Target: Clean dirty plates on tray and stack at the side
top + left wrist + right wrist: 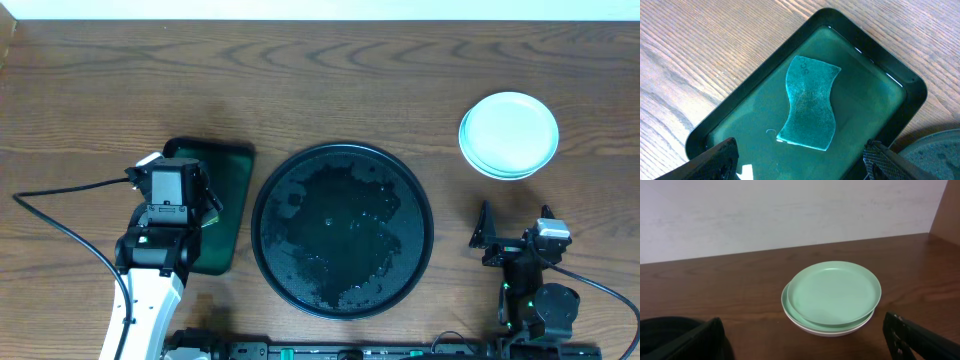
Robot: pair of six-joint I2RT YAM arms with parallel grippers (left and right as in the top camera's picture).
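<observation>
The plates (pixel 508 135) are pale mint and stand in one stack on the table at the back right, apart from the tray; the right wrist view shows the stack (pixel 832 296) straight ahead. The round black tray (pixel 342 230) is wet and glossy, with no plate on it. My left gripper (pixel 190 182) is open and empty over the dark green rectangular tray (pixel 228 170); its fingers (pixel 800 164) spread above a teal sponge (pixel 810 102). My right gripper (pixel 512 228) is open and empty in front of the stack, fingers (pixel 805 341) wide apart.
The green tray (pixel 880 55) holds shallow liquid around the sponge. The black tray's rim shows at the lower right of the left wrist view (pixel 940 150) and the lower left of the right wrist view (pixel 660 327). A pale wall runs behind the table.
</observation>
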